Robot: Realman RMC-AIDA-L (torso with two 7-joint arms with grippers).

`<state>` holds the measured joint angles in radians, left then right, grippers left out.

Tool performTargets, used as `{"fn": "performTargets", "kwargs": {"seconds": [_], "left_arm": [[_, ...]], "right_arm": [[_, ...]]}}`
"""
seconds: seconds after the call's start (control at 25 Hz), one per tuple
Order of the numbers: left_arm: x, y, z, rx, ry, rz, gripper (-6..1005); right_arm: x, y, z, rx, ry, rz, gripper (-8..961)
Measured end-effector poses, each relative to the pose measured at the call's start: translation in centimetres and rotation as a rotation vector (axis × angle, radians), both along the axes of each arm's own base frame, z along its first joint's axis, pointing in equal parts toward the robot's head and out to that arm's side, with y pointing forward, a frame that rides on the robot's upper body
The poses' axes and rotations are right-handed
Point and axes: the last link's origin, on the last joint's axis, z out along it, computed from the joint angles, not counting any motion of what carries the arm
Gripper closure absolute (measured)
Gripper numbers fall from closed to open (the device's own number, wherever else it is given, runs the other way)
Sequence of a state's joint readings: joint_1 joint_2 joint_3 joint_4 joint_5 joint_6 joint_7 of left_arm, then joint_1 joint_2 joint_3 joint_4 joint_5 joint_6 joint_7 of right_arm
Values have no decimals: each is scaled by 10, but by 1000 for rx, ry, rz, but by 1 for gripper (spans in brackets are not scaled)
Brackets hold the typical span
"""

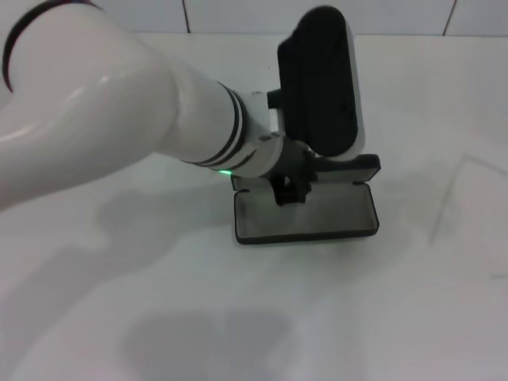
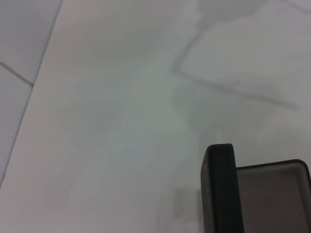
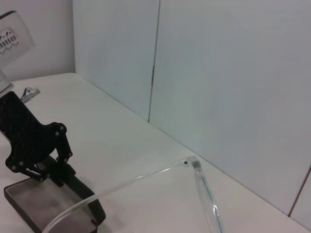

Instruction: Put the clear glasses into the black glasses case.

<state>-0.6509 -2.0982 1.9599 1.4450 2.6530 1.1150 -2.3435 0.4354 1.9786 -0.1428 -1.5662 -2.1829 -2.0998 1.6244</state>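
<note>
Left gripper (image 1: pixel 290 190) hangs right over the open case (image 1: pixel 305 214) on the table (image 1: pixel 413 302); it's slightly open. Glasses (image 3: pixel 146 180) sit right by the right gripper, grip unclear.

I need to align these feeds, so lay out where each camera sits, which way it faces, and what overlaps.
Head view: on the robot's head, looking down at the open black glasses case; left arm fills the upper left.
Left wrist view: close above the table, case corner only; no robot parts.
Right wrist view: well above the table, facing the wall; clear glasses close up, left gripper at the case.
Shared: the case, in all three.
</note>
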Motion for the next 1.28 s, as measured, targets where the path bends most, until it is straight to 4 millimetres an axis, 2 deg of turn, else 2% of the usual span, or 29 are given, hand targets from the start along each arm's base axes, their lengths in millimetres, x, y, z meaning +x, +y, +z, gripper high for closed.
{"fn": "performTargets", "kwargs": {"seconds": [0.28, 0.72, 0.92, 1.04, 1.28], "left_arm": [[-2, -3, -5, -16, 10, -75, 799], [-2, -3, -5, -16, 9, -75, 690], [3, -5, -3, -15, 1, -83, 641], [12, -9, 2, -9, -32, -97, 577], [25, -16, 29, 58, -135, -70, 558]], "right_arm": [[-2, 1, 0, -3, -5, 8, 915], [-3, -1, -2, -26, -1, 13, 915], [-4, -1, -13, -52, 22, 41, 915], [-7, 5, -23, -92, 30, 72, 915], [-21, 29, -42, -131, 68, 171, 915]]}}
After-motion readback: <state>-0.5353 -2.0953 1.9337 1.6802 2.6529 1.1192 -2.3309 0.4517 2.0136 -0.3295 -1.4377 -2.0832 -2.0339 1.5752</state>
